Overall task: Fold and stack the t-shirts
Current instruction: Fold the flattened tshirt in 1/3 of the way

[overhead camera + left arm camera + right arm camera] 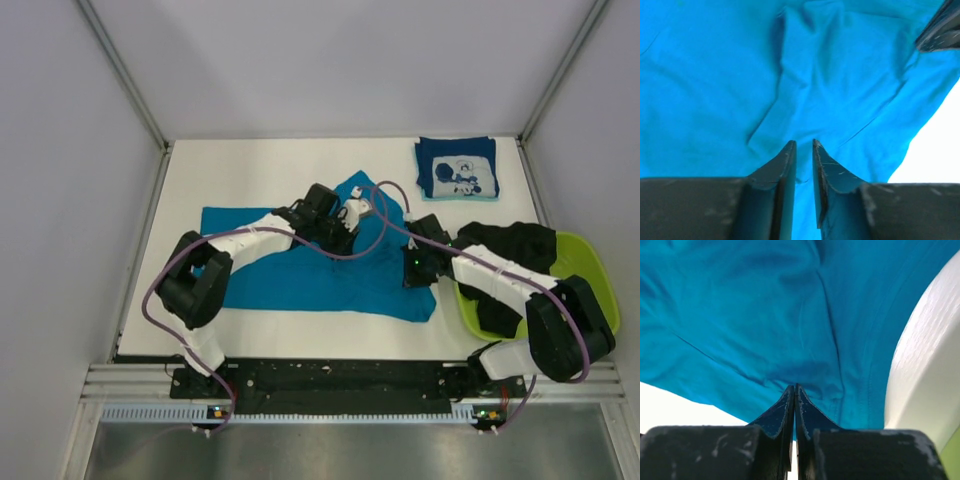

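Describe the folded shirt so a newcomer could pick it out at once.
On the white table, go to the far right corner, beyond the lime-green basin. The navy shirt there is a neat folded square with a white cartoon print on top. The teal shirt lies spread mid-table and the black shirt is heaped in the basin; only this one is folded.

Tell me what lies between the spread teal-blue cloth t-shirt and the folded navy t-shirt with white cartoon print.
In the top view, only a narrow bare strip of white table separates the teal-blue t-shirt from the navy t-shirt.
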### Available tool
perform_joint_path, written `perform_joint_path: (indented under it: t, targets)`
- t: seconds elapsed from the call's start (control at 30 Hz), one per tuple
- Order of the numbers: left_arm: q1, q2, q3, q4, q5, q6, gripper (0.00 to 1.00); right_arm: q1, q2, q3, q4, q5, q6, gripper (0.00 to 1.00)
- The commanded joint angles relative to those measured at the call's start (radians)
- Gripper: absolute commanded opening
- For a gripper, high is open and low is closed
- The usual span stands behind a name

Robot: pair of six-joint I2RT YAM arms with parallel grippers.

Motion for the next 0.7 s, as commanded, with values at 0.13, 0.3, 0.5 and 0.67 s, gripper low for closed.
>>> perform_joint_path:
  t: [0.13, 0.3, 0.5, 0.67]
  targets:
    - [-0.001, 0.135, 0.157, -0.076, -0.170, -0.007, 0.30, -0.005, 0.003, -0.124, 0.019, 0.016, 0.167, 0.00]
    - [-0.010, 0.181, 0.164, -0.071, -0.190, -0.001, 0.36, -0.005, 0.022, -0.152, 0.033, 0.019, 0.179, 0.00]
    - [-0.016, 0.225, 0.181, -0.136, -0.119, 0.001, 0.30, -0.028, 0.008, -0.170, 0.035, 0.025, 0.184, 0.00]
    - [-0.015, 0.204, 0.177, -0.124, -0.108, -0.008, 0.00, -0.034, -0.018, -0.186, 0.027, 0.036, 0.189, 0.00]
